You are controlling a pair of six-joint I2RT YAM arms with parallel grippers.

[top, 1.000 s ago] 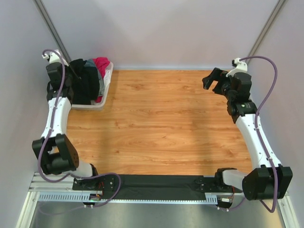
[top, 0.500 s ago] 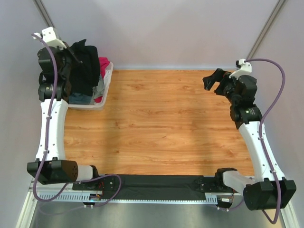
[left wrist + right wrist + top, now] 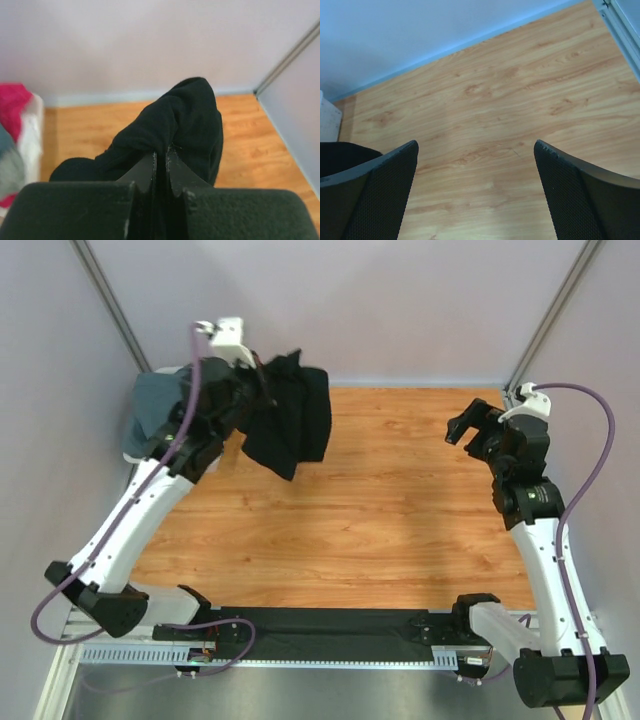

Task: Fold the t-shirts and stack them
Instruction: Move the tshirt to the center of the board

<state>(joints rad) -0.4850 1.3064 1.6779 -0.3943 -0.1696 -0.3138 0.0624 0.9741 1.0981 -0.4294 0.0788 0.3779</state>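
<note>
Over table (image 3: pixel 350 520) | left end effector (image 3: pixel 161 155) clamped on black t-shirt (image 3: pixel 185 115) | right end effector (image 3: pixel 475 145) apart | magenta t-shirt (image 3: pixel 11 107): left-wrist only

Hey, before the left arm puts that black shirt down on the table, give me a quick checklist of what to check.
1. Left gripper shut on the black t-shirt: ok.
2. Shirt out of the white basket and hanging above the table: ok.
3. Right gripper open, empty and apart from the shirt: ok.
4. Table bare below the shirt: ok, as far as it shows.
5. Shirt spread out for folding: not ok, it hangs bunched.
6. Which part of the shirt is pinched: cannot tell.
</note>
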